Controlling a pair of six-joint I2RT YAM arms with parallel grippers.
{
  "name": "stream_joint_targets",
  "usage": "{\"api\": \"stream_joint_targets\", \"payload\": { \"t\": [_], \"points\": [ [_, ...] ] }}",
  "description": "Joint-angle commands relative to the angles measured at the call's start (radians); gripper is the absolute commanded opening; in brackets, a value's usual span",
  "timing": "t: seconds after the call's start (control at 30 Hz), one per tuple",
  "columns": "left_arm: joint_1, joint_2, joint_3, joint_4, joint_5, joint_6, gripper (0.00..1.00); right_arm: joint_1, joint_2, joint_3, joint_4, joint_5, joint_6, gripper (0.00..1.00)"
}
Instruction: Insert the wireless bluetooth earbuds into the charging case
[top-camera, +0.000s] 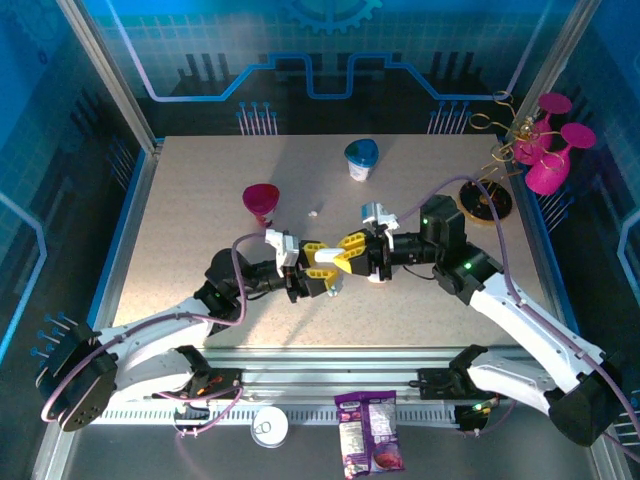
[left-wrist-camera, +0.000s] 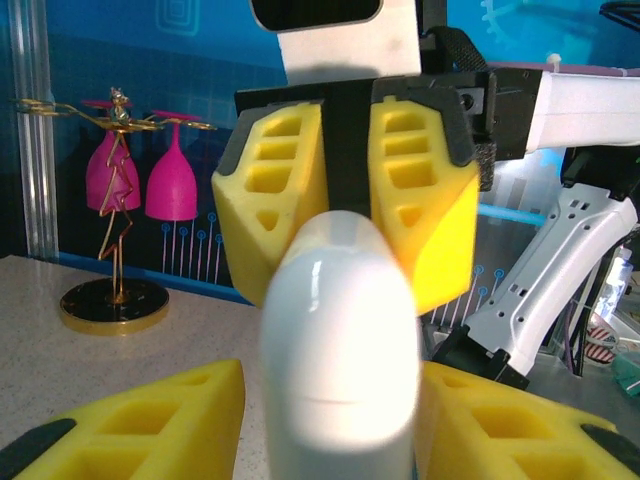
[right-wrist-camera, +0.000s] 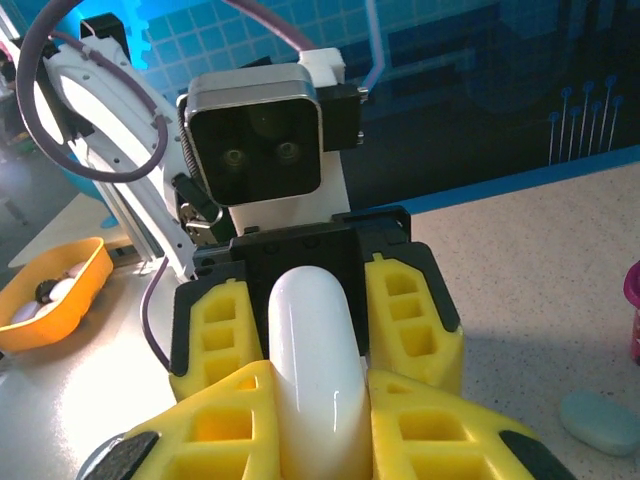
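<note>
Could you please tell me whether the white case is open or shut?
Shut: the case shows one smooth closed shell, just a thin seam, no raised lid.

No word, brand or number can be read anywhere. The purple packet (top-camera: 368, 432), lying well to the near side of the left claw (top-camera: 335, 266) toward the arm bases, carries pale print (too small and blurred to make out).
</note>
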Motion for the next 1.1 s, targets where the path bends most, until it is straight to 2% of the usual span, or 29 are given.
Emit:
{"api": "stream_joint_targets", "payload": {
  "t": [0.0, 0.27, 0.43, 0.53, 0.63, 0.77, 0.97, 1.07],
  "points": [
    [0.006, 0.006, 0.013, 0.079, -0.009, -0.038, 0.47, -0.010, -0.010, -0.009, 0.060, -0.019, 0.028, 0.09],
    [0.005, 0.013, 0.027, 0.101, -0.013, -0.093, 0.45, -0.010, -0.019, -0.009, 0.020, 0.008, -0.002, 0.08],
    [0.006, 0.026, 0.030, 0.116, -0.001, -0.101, 0.34, -0.010, -0.024, -0.009, 0.011, 0.014, -0.011, 0.08],
    [0.006, 0.029, 0.026, 0.127, -0.005, -0.102, 0.31, -0.010, -0.025, -0.009, -0.004, 0.014, -0.023, 0.08],
    [0.006, 0.033, 0.028, 0.130, -0.005, -0.105, 0.31, -0.010, -0.025, -0.009, -0.026, 0.023, -0.036, 0.08],
    [0.005, 0.035, 0.030, 0.132, -0.011, -0.105, 0.36, -0.010, -0.029, -0.009, -0.038, 0.030, -0.047, 0.08],
    [0.005, 0.041, 0.032, 0.134, -0.001, -0.103, 0.22, -0.011, -0.030, -0.009, -0.054, 0.038, -0.057, 0.08],
    [0.005, 0.044, 0.031, 0.132, 0.004, -0.102, 0.12, -0.010, -0.030, -0.009, -0.059, 0.043, -0.059, 0.08]
  ]
}}
